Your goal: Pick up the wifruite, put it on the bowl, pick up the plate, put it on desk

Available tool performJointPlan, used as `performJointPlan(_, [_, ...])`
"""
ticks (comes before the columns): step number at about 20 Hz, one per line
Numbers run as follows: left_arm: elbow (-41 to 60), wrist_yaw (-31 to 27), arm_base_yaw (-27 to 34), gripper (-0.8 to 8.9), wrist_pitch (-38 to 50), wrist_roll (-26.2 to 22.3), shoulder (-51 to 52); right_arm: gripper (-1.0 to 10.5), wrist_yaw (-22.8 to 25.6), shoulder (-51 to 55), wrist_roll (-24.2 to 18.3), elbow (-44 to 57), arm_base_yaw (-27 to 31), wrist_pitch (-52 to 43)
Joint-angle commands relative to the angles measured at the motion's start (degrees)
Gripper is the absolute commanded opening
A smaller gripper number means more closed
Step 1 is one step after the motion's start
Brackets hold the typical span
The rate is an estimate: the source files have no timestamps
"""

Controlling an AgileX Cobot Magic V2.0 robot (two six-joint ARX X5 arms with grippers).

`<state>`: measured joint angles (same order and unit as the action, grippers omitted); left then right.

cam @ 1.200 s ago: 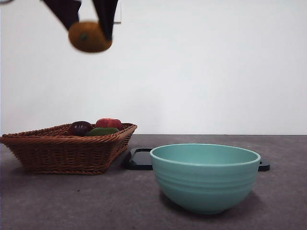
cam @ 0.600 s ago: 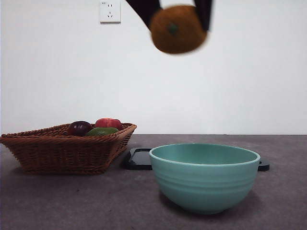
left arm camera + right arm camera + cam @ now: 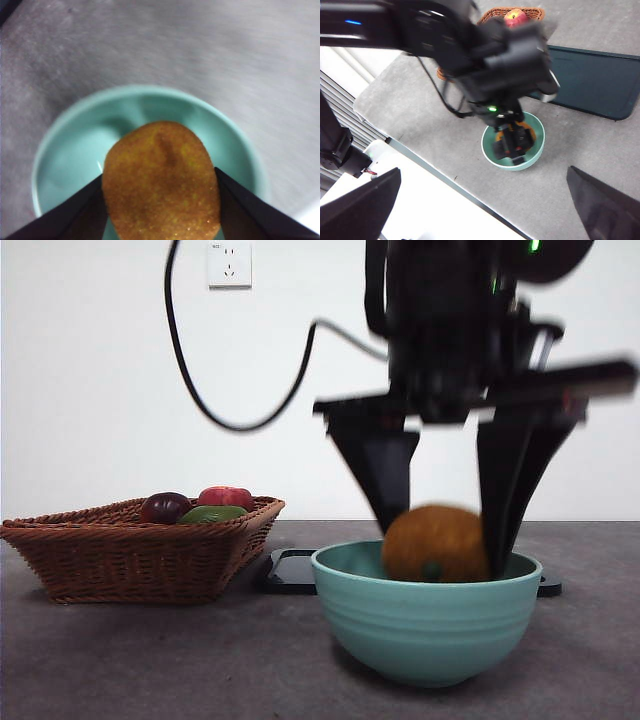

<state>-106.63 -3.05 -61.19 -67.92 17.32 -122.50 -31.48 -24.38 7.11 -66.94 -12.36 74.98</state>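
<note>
Both black fingers (image 3: 380, 475) of the left gripper (image 3: 440, 540) are clenched on the orange fruit (image 3: 436, 543), 1 on each side of it, right of centre in the front view. That fruit is held in the mouth of the green bowl (image 3: 427, 625), its lower part hidden behind the near rim and its top above the rim; whether it touches the bowl's floor cannot be told. In the left wrist view the fruit (image 3: 162, 182) fills the lower middle of the frame between the 2 dark jaws, with the bowl's pale inside (image 3: 75, 160) spread around it and the grey desk (image 3: 225, 55) beyond.

At the left of the front view a brown wicker basket (image 3: 120, 560) stands on the desk (image 3: 150, 670), holding a dark purple fruit (image 3: 165, 507), a red fruit (image 3: 227, 497) and a green item (image 3: 212, 514). A black tray (image 3: 290, 573) lies flat behind the bowl, between bowl and basket. A wall socket (image 3: 229, 262) shows at the top, with a black cable (image 3: 200, 390) looping below it.

The right gripper (image 3: 485, 210) waits high above the table, its jaws spread wide apart at the 2 lower corners of its own view, gripping nothing; the bowl (image 3: 490, 150) lies far below it under the left arm (image 3: 470, 50).
</note>
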Motion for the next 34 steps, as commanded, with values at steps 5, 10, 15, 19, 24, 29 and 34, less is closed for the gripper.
performJointPlan(5, [-1.4,0.0,0.7,2.35,0.2,0.1,-4.7,6.3,0.0,-0.1,-1.6,-1.0,-0.2,-0.3])
performJointPlan(10, [-1.4,0.8,0.8,2.35,0.2,-0.2,-5.1,6.3,0.0,-0.1,-1.9,-1.0,-0.2,-0.4])
performJointPlan(15, [-1.4,2.2,0.8,2.36,0.8,-0.7,-5.1,6.3,0.0,-0.1,-2.0,-1.0,-0.2,-0.4])
performJointPlan(19, [-1.4,2.1,0.9,3.88,0.2,-1.6,-5.1,6.3,0.0,-0.1,-2.0,-1.0,-0.2,-0.4])
performJointPlan(24, [-3.7,2.0,1.1,5.03,-0.9,-2.3,-4.2,6.3,0.0,-0.1,-2.0,-1.0,-0.2,-0.4])
performJointPlan(29, [-14.6,1.2,0.9,5.07,-7.3,-3.9,-0.6,6.3,0.0,-0.1,-2.0,-1.0,-0.2,-0.4])
performJointPlan(34, [-17.1,1.1,0.6,5.94,-10.2,-7.6,7.3,6.3,0.0,-0.1,-2.0,-1.0,-0.2,-1.4])
